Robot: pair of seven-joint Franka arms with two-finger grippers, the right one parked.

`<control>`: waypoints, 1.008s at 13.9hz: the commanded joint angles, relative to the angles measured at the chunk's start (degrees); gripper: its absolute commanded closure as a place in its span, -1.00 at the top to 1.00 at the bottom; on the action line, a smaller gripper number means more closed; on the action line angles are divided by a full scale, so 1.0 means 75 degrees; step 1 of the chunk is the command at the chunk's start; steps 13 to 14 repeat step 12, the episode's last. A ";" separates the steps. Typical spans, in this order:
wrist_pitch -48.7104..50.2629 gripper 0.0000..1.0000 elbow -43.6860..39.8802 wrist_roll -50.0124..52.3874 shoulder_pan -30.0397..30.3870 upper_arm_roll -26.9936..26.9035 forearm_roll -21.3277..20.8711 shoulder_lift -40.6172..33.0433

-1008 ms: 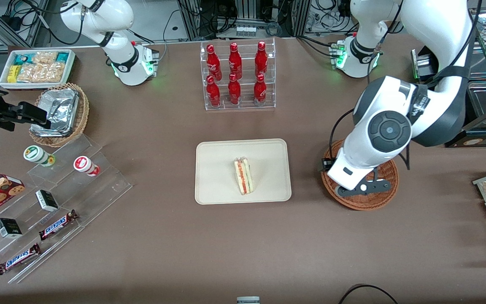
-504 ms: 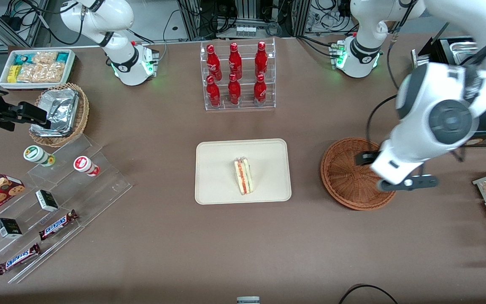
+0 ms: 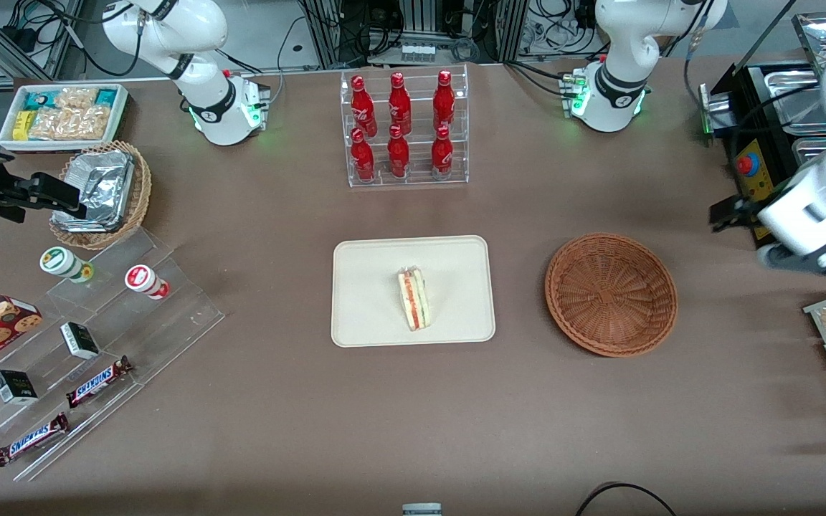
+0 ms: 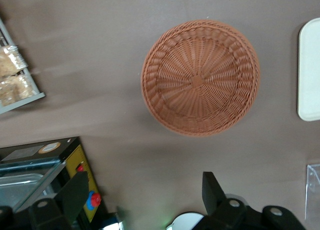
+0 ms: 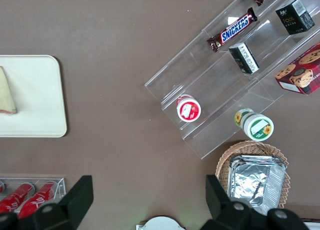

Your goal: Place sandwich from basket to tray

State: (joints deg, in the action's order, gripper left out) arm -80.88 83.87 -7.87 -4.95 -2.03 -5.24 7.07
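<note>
A triangular sandwich (image 3: pixel 414 298) is seen lying on the cream-white tray (image 3: pixel 370 315) at the middle of the brown tabletop (image 3: pixel 277 401). The reddish-brown wicker basket (image 3: pixel 611 294) is set beside the tray, toward the working arm's end, with nothing in it. The left arm's end effector (image 4: pixel 145 192) is held high above the tabletop, well apart from the basket, near a black box with a red button (image 3: pixel 746 166). Its fingers (image 4: pixel 212 189) are spread wide, and nothing is held between them.
</note>
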 commanded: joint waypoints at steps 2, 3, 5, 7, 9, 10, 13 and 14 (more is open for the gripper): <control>0.0377 1.00 0.0266 -0.0182 0.0015 -0.0081 0.0112 -0.0707; 0.0460 1.00 0.0266 -0.0182 0.0015 -0.0081 0.0112 -0.0812; 0.0647 1.00 0.0405 -0.0170 0.0027 -0.0093 0.0112 -0.1070; 0.0287 1.00 0.1245 -0.0170 0.0039 -0.0093 0.0112 -0.1549; -0.0357 1.00 0.2137 -0.0147 0.0121 -0.0081 0.0124 -0.2065; -0.0383 1.00 0.2176 -0.0123 0.0132 -0.0081 0.0136 -0.2091; -0.0360 1.00 0.1990 -0.0065 0.0144 -0.0093 0.0323 -0.1998; -0.0360 1.00 0.1990 -0.0065 0.0144 -0.0093 0.0323 -0.1998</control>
